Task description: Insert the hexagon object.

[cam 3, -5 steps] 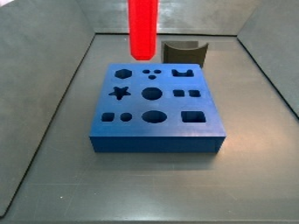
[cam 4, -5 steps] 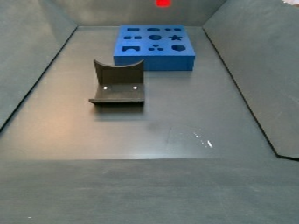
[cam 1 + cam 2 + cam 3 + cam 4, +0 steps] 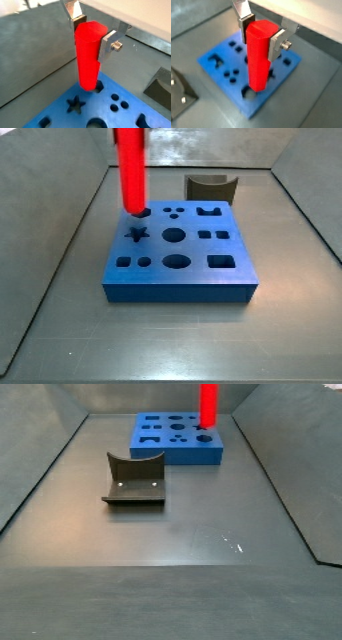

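The hexagon object is a long, glossy red rod [image 3: 89, 55]. It hangs upright between the silver fingers of my gripper [image 3: 92, 31], which is shut on its upper end; both wrist views show this [image 3: 261, 32]. The rod's lower end hangs just over the blue block [image 3: 181, 263] with shaped holes, at its far left corner by the star hole [image 3: 136, 233]. In one side view only the rod shows [image 3: 130, 168] [image 3: 210, 404]; in the other the gripper's fingertips show at the top edge. I cannot tell whether the tip touches the block.
The dark grey fixture [image 3: 134, 479] stands on the grey floor apart from the block [image 3: 178, 439], and shows behind it in a side view [image 3: 211, 186]. Sloping grey walls close in the floor on all sides.
The rod has come down and moved sideways, from high over the block's far edge to low over its corner by the star hole.
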Available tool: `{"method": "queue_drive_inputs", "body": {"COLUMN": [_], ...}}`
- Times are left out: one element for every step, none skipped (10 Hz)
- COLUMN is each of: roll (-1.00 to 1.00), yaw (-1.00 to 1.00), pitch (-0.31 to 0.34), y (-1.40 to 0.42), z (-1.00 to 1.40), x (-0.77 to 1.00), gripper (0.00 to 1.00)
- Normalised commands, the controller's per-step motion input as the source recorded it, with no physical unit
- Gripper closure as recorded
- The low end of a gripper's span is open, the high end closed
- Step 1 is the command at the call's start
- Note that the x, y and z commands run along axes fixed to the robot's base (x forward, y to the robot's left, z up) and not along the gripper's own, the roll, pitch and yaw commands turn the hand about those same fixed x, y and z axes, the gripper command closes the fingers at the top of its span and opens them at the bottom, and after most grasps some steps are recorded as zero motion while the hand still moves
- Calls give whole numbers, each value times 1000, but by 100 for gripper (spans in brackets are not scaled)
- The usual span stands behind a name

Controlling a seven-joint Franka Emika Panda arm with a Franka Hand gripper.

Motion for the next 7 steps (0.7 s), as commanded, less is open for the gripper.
{"method": "queue_drive_inputs", "body": {"roll": [-114, -136, -199, -166, -141, -140, -143], "yaw": [-706, -746, -757, -926, -940, -877, -740], "pitch": [-50, -99, -140, -111, -71, -56, -36], "y": [171, 111, 63, 0, 0, 0, 100], "z": [-414, -323, -194, -180, -251, -277, -340], "x": [-51, 0, 3, 71, 20, 0, 0], "gripper": [100, 100, 100, 100, 100, 100, 100]}}
